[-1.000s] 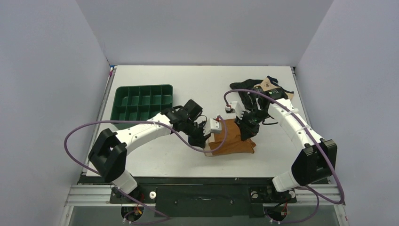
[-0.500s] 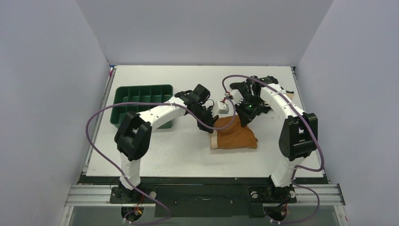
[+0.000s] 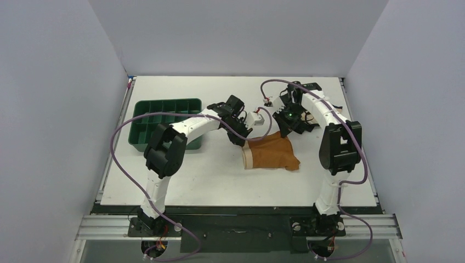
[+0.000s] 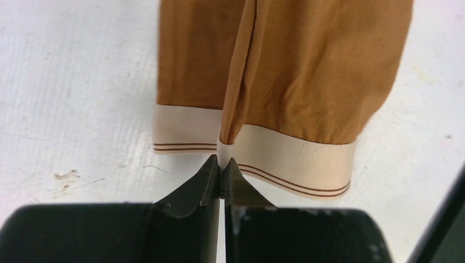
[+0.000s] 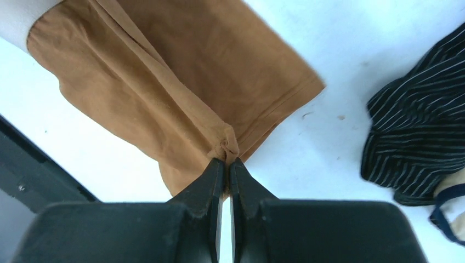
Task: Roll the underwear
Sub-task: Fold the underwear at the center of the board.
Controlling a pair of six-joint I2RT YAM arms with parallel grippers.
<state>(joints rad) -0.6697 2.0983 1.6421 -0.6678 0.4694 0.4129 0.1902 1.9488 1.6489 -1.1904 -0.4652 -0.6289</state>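
The underwear (image 3: 271,154) is rust-brown fabric with a cream waistband, hanging between both grippers above the table's middle. My left gripper (image 4: 222,163) is shut on a pinch of the cream waistband (image 4: 296,158), and the brown fabric (image 4: 318,71) drapes away from it. My right gripper (image 5: 225,162) is shut on a bunched fold of the underwear's brown edge (image 5: 164,82). From above, the left gripper (image 3: 242,140) holds the left far corner and the right gripper (image 3: 285,133) the right far corner.
A green compartment tray (image 3: 164,121) stands at the left, behind the left arm. A black striped garment (image 5: 417,137) and a beige one with dark trim (image 5: 452,211) lie at the back right, close to the right gripper.
Both arms have stretched away from the near edge, pulling the underwear's held edge toward the back and down. The fabric has shifted back and now drapes toward the front.
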